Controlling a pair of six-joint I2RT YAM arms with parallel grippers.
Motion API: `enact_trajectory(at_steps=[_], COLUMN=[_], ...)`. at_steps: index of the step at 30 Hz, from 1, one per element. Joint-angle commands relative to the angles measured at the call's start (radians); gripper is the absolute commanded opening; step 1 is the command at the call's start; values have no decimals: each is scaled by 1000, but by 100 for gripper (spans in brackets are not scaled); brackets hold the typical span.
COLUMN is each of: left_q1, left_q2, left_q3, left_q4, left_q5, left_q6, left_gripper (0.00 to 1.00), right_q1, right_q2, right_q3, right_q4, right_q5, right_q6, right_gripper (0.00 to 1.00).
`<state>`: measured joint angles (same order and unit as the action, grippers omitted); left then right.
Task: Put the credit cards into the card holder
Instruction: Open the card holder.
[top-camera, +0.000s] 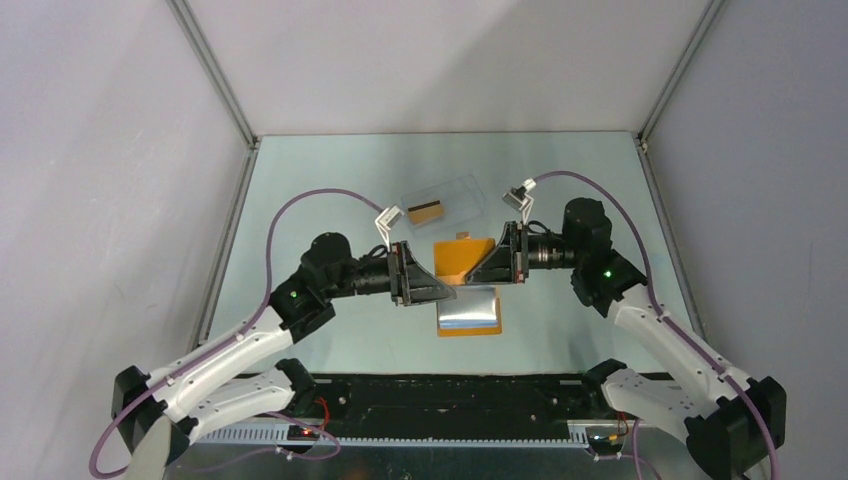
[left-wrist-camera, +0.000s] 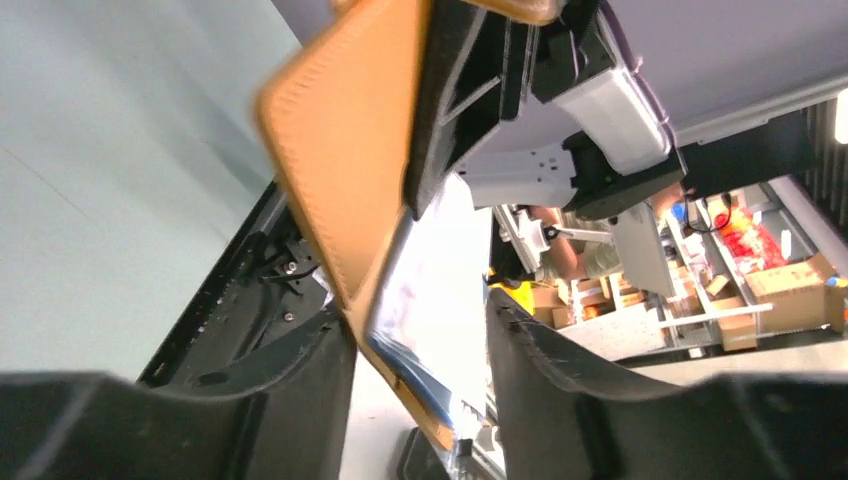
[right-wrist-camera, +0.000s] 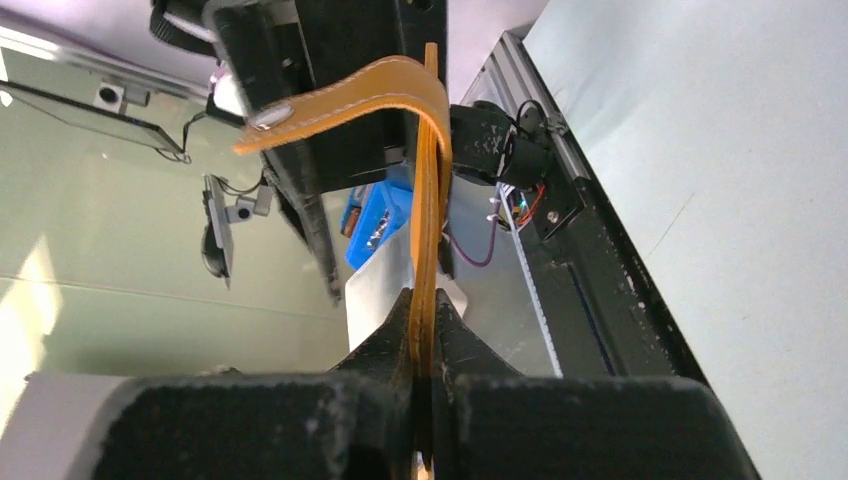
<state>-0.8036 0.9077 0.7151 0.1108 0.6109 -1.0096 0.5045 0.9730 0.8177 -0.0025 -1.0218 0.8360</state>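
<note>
The orange-tan card holder (top-camera: 465, 255) is held open in the air above mid-table, its far flap lifted and its near half with a shiny pocket (top-camera: 468, 308) also off the table. My right gripper (top-camera: 474, 274) is shut on the lifted flap; in the right wrist view the flap (right-wrist-camera: 428, 180) runs up from between the closed fingers of that gripper (right-wrist-camera: 425, 305), its snap strap curling left. My left gripper (top-camera: 448, 288) is open, its fingers either side of the card holder's edge (left-wrist-camera: 345, 150) in the left wrist view (left-wrist-camera: 420, 315). One golden-orange credit card (top-camera: 425, 211) with a dark stripe lies in the clear box.
The clear plastic box (top-camera: 452, 194) sits behind the card holder, towards the back of the table. A black rail (top-camera: 450, 395) runs along the near edge between the arm bases. Grey enclosure walls stand on the left, right and back.
</note>
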Motion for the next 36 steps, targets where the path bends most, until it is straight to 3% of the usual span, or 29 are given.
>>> enact_trajectory(at_steps=[1, 3, 9, 36], left_q1=[2, 6, 50, 59], left_q2=[-67, -100, -162, -53], left_q3=[-25, -48, -101, -26], left_q4=[32, 32, 34, 114], left_q5=[8, -24, -67, -7], left_q6=[42, 39, 15, -4], left_gripper=[69, 81, 87, 73], right_q1=[-35, -64, -126, -88], right_q2=[7, 1, -14, -20], right_q3=[31, 30, 29, 30], right_q4=[40, 44, 81, 14], right_q5=[-38, -54, -114, -109], right_q6=[93, 124, 204, 137], right_gripper=[0, 0, 0, 0])
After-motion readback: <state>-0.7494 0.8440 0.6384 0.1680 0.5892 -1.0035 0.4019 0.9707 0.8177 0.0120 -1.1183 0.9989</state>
